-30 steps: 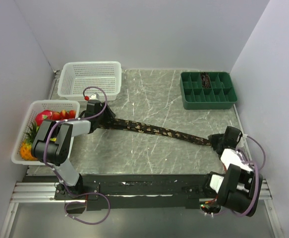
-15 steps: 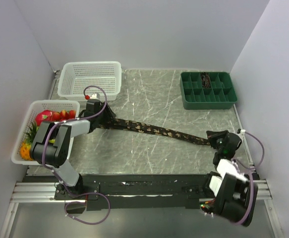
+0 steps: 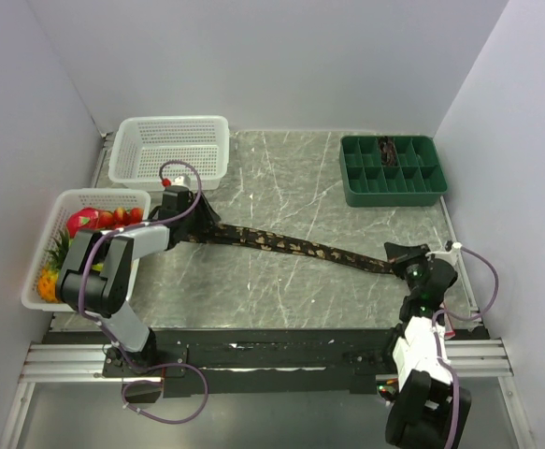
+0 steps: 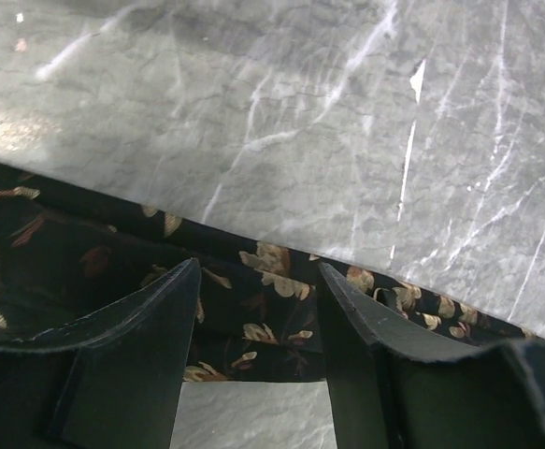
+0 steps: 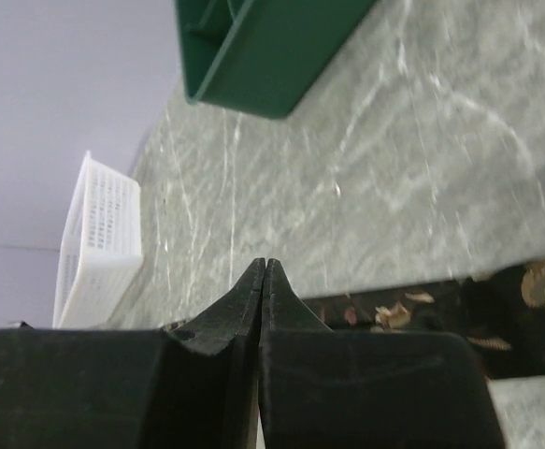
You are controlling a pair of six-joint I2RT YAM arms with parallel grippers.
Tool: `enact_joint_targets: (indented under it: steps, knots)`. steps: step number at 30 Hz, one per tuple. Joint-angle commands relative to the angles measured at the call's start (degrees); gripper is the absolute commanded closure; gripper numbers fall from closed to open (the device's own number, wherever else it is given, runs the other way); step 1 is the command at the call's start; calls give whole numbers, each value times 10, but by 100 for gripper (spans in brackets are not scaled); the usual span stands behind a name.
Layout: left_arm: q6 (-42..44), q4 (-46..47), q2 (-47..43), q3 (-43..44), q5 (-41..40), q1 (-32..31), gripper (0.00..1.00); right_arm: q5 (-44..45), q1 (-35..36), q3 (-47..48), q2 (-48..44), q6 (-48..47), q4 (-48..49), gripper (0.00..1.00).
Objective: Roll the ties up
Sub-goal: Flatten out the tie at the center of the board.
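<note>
Top external: table (image 3: 291, 178) carries the tie (image 3: 291, 246) flat, 9 to 4 o'clock, unrolled.
Left gripper (image 4: 258, 271) splayed over wide end; right gripper (image 5: 264, 267) closed at narrow end, hold on fabric unclear. Next likely: pinch, start curling.

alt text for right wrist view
The black right gripper is shut over a grey marble tabletop. A dark leaf-patterned necktie lies beyond it at right; a green plastic tray and white mesh basket sit farther off.

Table (image 3: 281, 178) crossed left to right by tie (image 3: 291, 246). Far left blocked by white basket (image 3: 169, 150), left edge by fruit basket (image 3: 43, 257), far right by green tray (image 3: 391, 170). Passage left far-centre between basket and tray.
</note>
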Motion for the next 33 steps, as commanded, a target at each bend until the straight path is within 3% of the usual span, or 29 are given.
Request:
enact_joint_targets:
  steps: [1, 4, 12, 14, 18, 21, 25, 27, 32, 33]
  knots:
    - [14, -3, 9, 30, 21, -2, 42, -9, 11, -37, 12, -8, -38, 100]
    - [11, -6, 15, 37, 27, -2, 42, -15, 20, -15, 60, -22, -37, 100]
    - [15, -53, -16, 39, -3, 10, 41, -19, 24, -20, 224, -17, 247, 100]
    - [16, -64, -22, 39, 0, 22, 40, -26, 23, -8, 292, 18, 283, 100]
    - [21, -72, -40, 35, 3, 36, 39, -39, 23, -4, 417, 77, 467, 100]
    - [23, -81, -54, 31, 3, 47, 39, -50, 24, 12, 527, 125, 538, 100]
    - [30, -96, -70, 29, -7, 56, 39, -53, 23, 21, 592, 173, 631, 100]
    - [30, -98, -76, 28, -8, 58, 39, -57, 23, 30, 565, 161, 592, 100]
    - [19, -98, -71, 23, -11, 66, 39, -1, 39, 85, 430, 40, 311, 100]
    - [17, -98, -70, 22, -16, 66, 39, 1, 45, 88, 407, 27, 307, 100]
